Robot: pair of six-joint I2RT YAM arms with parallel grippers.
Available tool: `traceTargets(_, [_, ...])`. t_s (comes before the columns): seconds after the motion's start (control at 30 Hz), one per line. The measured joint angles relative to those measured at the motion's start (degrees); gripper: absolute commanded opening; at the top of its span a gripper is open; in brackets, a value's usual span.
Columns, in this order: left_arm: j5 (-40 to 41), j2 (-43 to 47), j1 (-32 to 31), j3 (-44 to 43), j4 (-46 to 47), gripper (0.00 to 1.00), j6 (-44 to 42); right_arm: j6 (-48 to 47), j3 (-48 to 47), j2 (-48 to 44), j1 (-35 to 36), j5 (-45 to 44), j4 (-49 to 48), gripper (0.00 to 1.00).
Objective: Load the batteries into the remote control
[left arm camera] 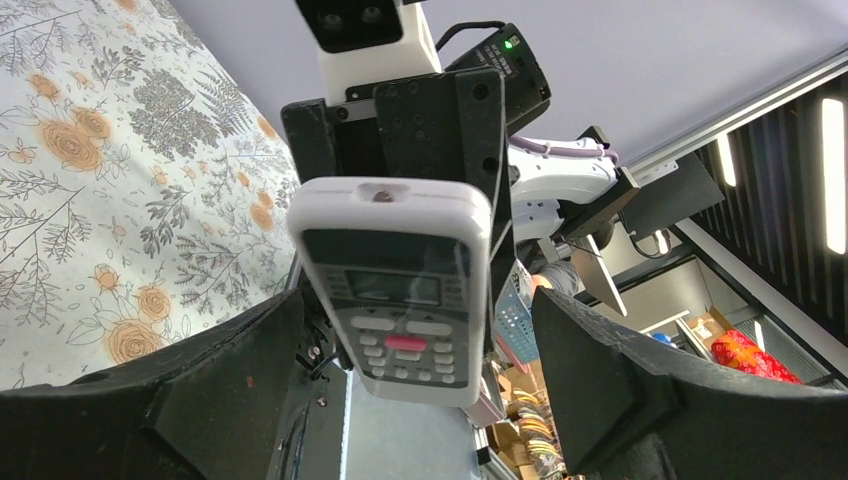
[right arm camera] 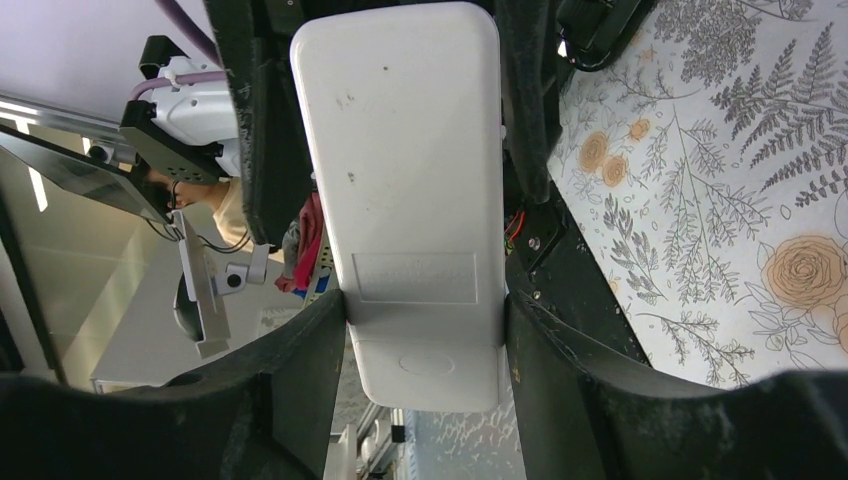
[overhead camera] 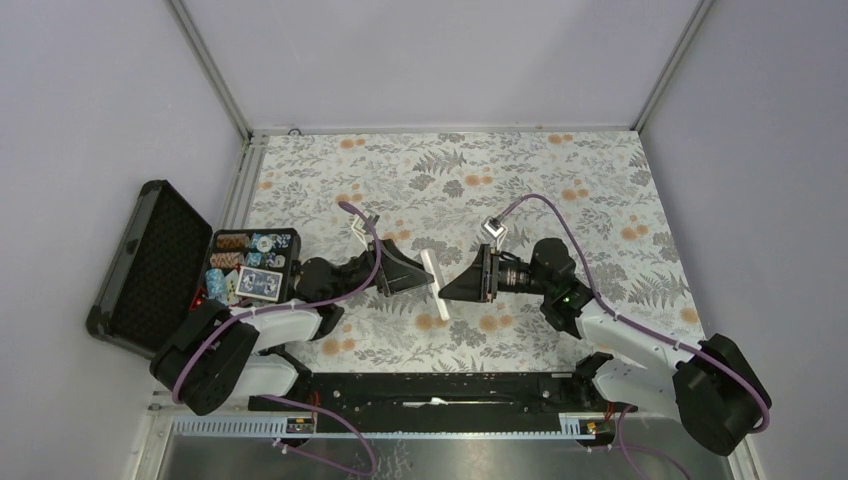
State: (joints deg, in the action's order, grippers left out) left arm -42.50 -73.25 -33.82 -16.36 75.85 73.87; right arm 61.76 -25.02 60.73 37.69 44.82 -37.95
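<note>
Flowered cloth (overhead camera: 520, 180) covers the table between plain grey walls, and a black case (overhead camera: 150, 260) of chips (overhead camera: 245, 260) lies open at the left edge. Mid-table the remote (overhead camera: 436, 285) hangs in the air between the two arms. The right pincer (right arm camera: 425, 305) is clamped across its narrow sides near the lower end, with the plain back and battery cover (right arm camera: 415, 278) facing its camera. The left pincer (left arm camera: 417, 305) stands apart around the button face, and daylight shows on one side. No batteries show in any view.

I judge the remote light and stiff, but its smooth plastic is slippery – grip it by the long edges, clear of the cover. The cover looks shut, so it probably needs a sliding push, not force
</note>
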Motion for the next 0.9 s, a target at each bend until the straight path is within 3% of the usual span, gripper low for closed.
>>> traceTargets(0.23, [-0.48,-0.11,-0.35,-0.02,0.63,0.78,0.33,1.22,0.39,2.12,0.00,0.37,-2.38,0.00])
traceTargets(0.43, [-0.98,-0.74,-0.02,-0.02,0.57,0.56,0.83,1.53,0.59,2.69,0.00,0.59,-4.02,0.01])
traceTargets(0.57, [-1.07,-0.74,0.07,-0.04,0.55,0.34,1.27,1.51,0.85,2.67,0.00,0.87,-5.25,0.06])
traceTargets(0.67, [-1.09,-0.81,0.07,-0.04,0.39,0.20,1.46,1.20,1.05,2.45,0.00,0.83,-5.09,0.19])
traceTargets(0.73, [-1.09,-1.01,0.04,-0.04,0.37,0.02,1.46,1.01,1.31,1.86,0.00,0.68,-4.57,0.31])
traceTargets(0.9, [-1.31,-1.14,-0.20,-0.28,-0.92,0.00,0.70,-0.83,2.01,-0.57,0.00,-0.87,-1.68,0.61])
